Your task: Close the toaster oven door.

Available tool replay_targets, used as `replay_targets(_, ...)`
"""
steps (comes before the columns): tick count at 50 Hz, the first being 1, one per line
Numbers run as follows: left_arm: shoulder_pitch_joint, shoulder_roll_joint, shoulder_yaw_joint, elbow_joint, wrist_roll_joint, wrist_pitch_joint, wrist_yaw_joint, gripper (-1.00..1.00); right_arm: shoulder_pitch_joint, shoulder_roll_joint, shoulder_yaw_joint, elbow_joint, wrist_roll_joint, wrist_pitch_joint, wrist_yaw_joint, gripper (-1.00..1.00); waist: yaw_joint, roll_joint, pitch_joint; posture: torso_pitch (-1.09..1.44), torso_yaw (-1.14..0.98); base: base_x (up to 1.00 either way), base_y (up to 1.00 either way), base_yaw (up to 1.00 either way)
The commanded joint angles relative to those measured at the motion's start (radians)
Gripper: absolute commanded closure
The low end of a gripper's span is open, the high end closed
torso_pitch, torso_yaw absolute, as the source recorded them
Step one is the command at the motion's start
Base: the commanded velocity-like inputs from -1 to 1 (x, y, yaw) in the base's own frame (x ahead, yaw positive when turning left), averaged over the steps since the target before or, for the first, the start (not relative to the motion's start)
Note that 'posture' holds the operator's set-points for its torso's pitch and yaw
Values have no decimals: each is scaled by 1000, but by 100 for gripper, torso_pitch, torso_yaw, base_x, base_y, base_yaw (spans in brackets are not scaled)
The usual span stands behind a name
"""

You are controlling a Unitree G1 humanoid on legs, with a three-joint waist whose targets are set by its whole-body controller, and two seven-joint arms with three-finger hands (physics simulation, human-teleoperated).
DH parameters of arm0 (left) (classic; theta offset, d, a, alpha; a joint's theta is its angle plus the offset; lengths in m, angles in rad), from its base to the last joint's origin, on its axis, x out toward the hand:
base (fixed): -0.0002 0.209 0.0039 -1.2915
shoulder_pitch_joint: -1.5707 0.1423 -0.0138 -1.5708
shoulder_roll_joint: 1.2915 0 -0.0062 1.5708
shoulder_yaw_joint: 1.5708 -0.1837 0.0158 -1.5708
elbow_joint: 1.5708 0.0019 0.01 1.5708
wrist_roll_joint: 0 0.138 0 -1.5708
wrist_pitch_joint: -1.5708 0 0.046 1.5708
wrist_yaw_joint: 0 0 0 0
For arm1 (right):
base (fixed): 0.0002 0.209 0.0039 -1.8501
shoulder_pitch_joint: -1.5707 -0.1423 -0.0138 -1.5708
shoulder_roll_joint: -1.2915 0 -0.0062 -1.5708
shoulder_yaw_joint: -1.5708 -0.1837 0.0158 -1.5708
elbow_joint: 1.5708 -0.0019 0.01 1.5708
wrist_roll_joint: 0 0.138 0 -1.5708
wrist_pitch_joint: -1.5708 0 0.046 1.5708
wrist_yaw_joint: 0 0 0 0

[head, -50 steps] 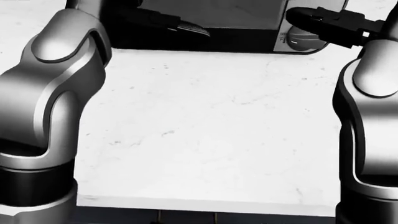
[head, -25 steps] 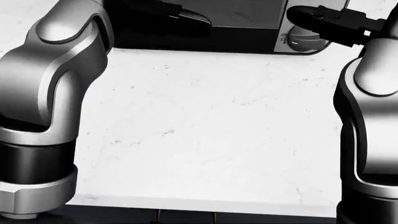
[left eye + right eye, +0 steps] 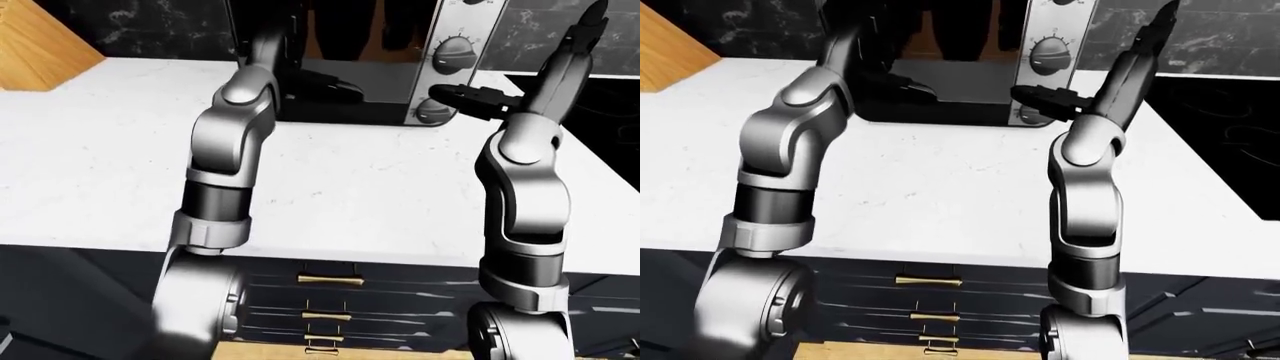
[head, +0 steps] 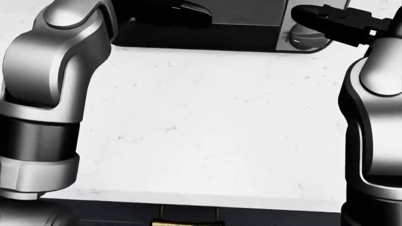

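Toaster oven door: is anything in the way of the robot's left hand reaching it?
Nothing visible is. The left hand is already at the toaster oven door, with only bare white counter below. Whether the fingers touch the door cannot be told.

The toaster oven (image 3: pixel 400 67) stands at the top of the left-eye view on the white counter (image 3: pixel 350 187). Its dark glass door (image 3: pixel 340 90) is tilted partly open, and three round knobs (image 3: pixel 452 54) sit on its silver right-hand panel.
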Motion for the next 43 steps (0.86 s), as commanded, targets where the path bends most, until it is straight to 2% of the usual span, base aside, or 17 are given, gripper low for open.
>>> replay_targets(1, -46, 12, 12, -13, 6, -39, 7, -100, -32, -11, -2, -28, -9, -27, -2, -100, -1, -2, -26, 0, 0, 0, 0, 0)
replay_targets(19, -138, 37, 28, 144, -33, -101, 18, -100, -42, -18, -3, -19, -5, -26, -4, -100, -3, -2, -26, 0, 0, 0, 0, 0)
replay_targets(30, -197, 46, 31, 307, -29, -195, 2, -100, -39, -17, -5, -17, -3, -27, -4, -100, 1, -5, -24, 0, 0, 0, 0, 0)
replay_targets(43, -233, 44, 30, 412, -18, -256, -7, -100, -38, -17, -5, -22, -3, -21, -6, -100, -2, -7, -25, 0, 0, 0, 0, 0)
